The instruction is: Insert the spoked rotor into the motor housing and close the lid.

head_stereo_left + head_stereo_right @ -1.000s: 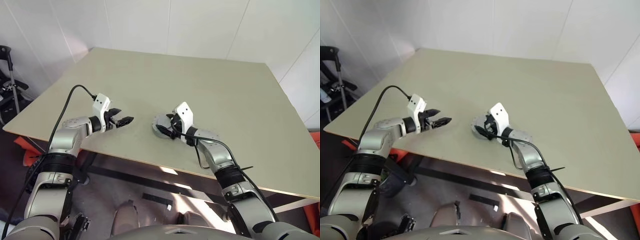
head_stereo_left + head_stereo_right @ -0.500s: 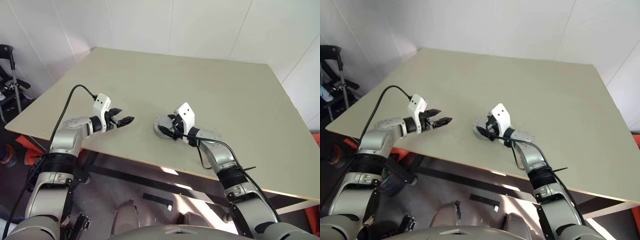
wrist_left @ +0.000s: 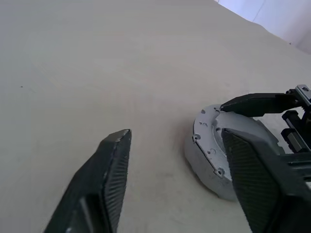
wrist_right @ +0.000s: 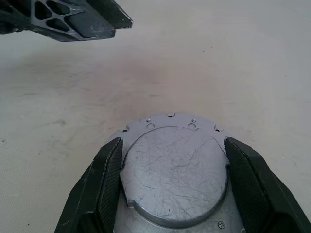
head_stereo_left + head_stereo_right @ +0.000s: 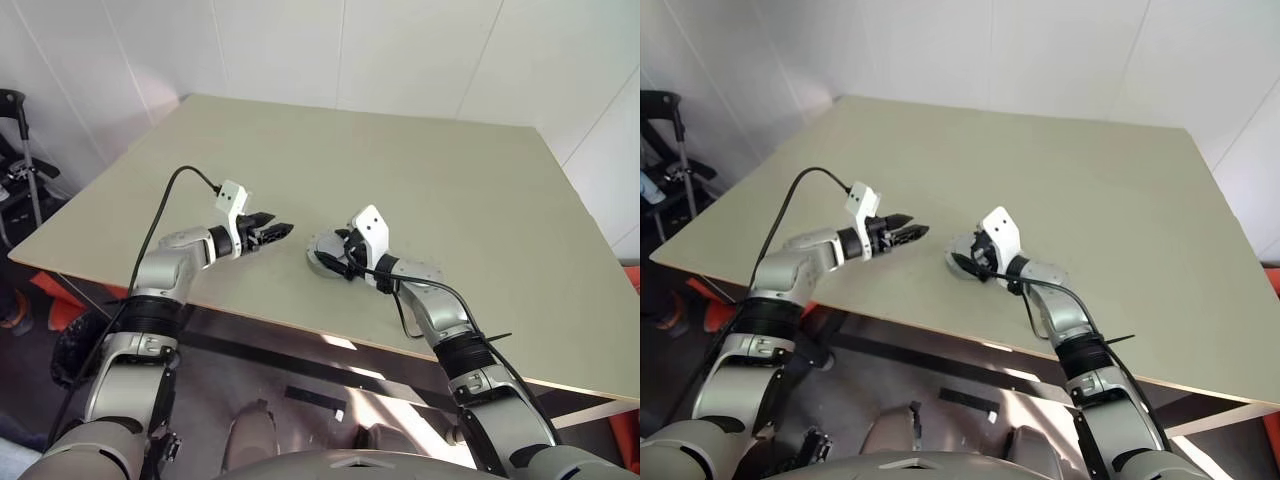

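The motor housing point(image 4: 175, 170), a round grey metal body with a holed flange and a flat scratched face, rests on the table near its front edge point(image 5: 322, 250). My right gripper point(image 4: 173, 141) is shut on it, one black finger against each side. My left gripper point(image 5: 280, 230) hovers just left of the housing, pointing at it, open with nothing between its fingers. In the left wrist view the housing point(image 3: 209, 145) lies just beyond the left gripper's fingertips. The spoked rotor is out of view; the lid is the round scratched face on top of the housing.
The beige table point(image 5: 450, 180) stretches far behind and to both sides of the housing. Its front edge runs just below both grippers. A black wheeled frame point(image 5: 15, 170) stands off the table's left side, and white walls close the back.
My left gripper has moved right, closer to the housing, and its fingers have drawn somewhat nearer together. The right gripper and the housing have stayed put.
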